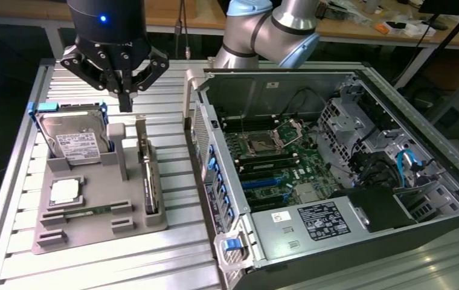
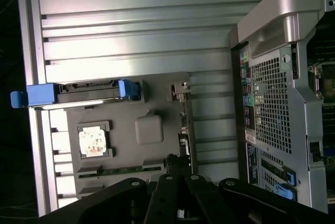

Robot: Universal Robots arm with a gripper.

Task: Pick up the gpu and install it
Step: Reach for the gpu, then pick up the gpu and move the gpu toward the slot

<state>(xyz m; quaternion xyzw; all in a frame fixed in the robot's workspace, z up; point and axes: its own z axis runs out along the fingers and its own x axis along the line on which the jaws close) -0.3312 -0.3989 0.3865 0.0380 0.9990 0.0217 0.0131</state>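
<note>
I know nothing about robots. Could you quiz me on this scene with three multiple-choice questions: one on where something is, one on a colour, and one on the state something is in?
1. Where is the gpu?
A) on the floor
B) standing on edge in the grey holder
C) on a shelf

2. What colour is the frame around the hard drive?
A) red
B) blue
C) yellow

3. How is the gripper?
A) shut and empty
B) shut on the gpu
C) wide open

Answers:
1 B: the card sits upright in the holder, on the side towards the computer case.
2 B: blue shows at the drive's corners.
3 A: its fingers meet over the holder with nothing between them.
</note>
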